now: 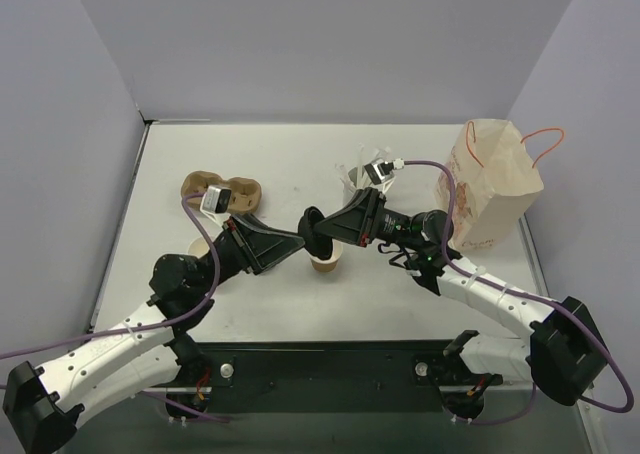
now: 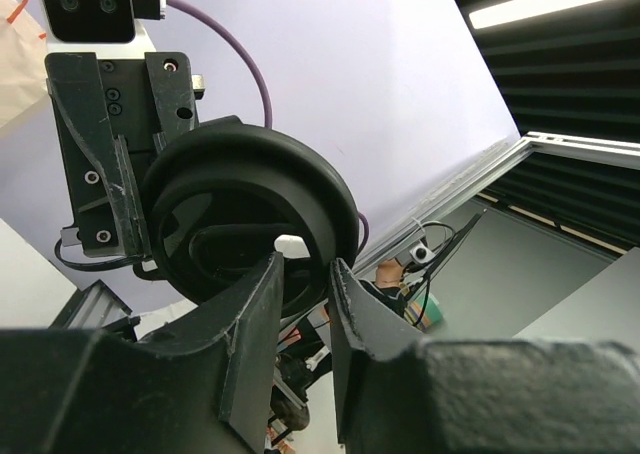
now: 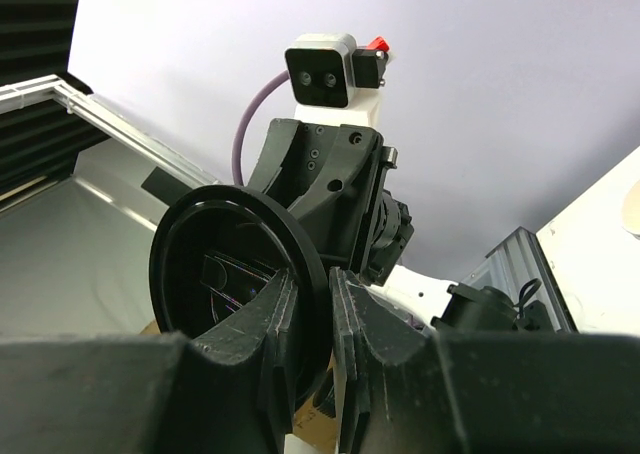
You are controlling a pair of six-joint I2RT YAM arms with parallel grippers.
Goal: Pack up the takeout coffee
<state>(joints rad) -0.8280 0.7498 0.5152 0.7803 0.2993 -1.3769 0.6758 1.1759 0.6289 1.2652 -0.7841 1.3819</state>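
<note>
Coffee cup (image 1: 325, 263) stands open, left of the bag (image 1: 495, 179). The lid (image 1: 317, 233) is pinched on edge high above it by the right jaws; the left jaws' grip on its rim cannot be told. It should be turned flat, centred, then pressed evenly.

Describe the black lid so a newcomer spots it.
High above the white table, the left end effector and right end effector meet centrally. Between them a round black plastic lid stands on edge above a lidless tan paper cup: the only black disc.
</note>
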